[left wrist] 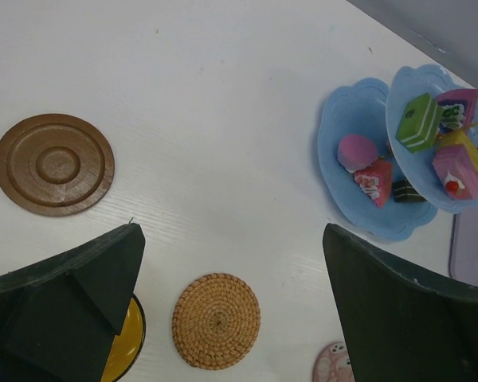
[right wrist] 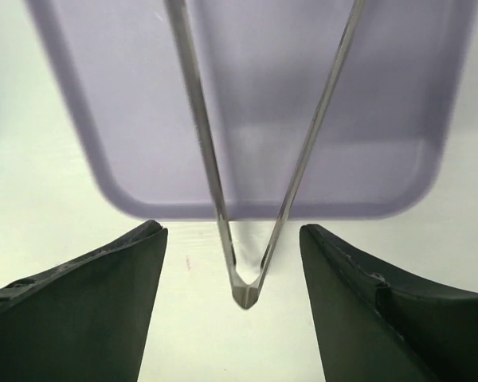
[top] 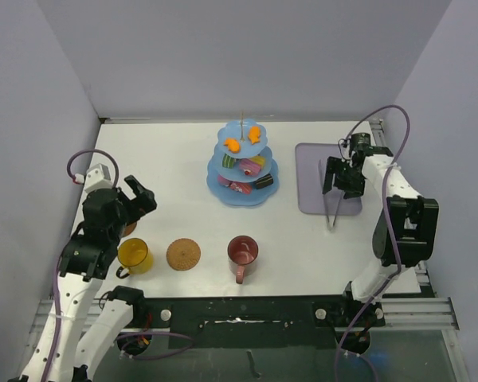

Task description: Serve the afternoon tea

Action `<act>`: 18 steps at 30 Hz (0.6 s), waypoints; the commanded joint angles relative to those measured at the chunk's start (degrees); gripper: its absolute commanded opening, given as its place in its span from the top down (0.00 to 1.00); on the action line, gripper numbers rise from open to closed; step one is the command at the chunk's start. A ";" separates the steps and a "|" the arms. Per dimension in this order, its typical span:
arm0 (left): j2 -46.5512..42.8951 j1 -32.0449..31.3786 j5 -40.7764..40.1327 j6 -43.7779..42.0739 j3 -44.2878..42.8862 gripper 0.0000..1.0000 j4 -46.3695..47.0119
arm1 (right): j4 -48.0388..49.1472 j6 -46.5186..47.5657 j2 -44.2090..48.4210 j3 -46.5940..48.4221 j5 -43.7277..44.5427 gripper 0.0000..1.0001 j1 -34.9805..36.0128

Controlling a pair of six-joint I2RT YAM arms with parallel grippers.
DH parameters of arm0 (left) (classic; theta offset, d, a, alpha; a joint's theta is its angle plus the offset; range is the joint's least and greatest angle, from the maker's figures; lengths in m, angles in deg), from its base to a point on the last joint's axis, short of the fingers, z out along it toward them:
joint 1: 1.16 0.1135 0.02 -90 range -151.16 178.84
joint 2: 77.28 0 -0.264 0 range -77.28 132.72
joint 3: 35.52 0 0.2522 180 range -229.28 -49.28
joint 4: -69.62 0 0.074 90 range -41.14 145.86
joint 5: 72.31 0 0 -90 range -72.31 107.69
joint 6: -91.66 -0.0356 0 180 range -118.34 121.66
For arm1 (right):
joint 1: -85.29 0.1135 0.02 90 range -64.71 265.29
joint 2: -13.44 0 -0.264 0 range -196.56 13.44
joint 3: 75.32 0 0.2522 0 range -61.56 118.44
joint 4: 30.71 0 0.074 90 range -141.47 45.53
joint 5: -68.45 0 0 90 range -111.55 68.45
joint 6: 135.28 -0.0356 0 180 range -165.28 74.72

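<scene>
Stand (top: 220, 185) holds small cakes (top: 263, 181) on table (top: 167, 159); left hand (left wrist: 229, 235) spread wide, empty; right hand (right wrist: 231, 229) open astride tongs (right wrist: 245, 294), not touching them.

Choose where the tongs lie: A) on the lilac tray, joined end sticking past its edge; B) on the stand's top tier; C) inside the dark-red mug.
A: the right wrist view shows the tongs crossing the rim of the lilac tray, joined end over the table.
</scene>
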State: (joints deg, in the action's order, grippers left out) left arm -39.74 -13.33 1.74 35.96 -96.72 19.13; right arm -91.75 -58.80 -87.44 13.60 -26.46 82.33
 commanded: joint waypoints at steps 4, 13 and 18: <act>0.32 0.30 4.42 4.71 -7.87 0.04 -6.37 | 0.85 -5.31 14.39 0.57 -5.85 0.27 0.23; -2.14 0.31 10.60 12.71 -6.89 0.05 -9.28 | 2.06 -12.81 26.05 -9.02 -20.39 0.21 1.08; 2.53 0.32 16.86 11.34 -6.74 0.04 -9.47 | 2.55 -17.48 31.09 -12.14 -21.15 0.20 1.56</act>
State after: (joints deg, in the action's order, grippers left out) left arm -40.60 -13.33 12.45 47.04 -102.64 9.27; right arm -90.86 -71.41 -60.64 2.41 -43.94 83.53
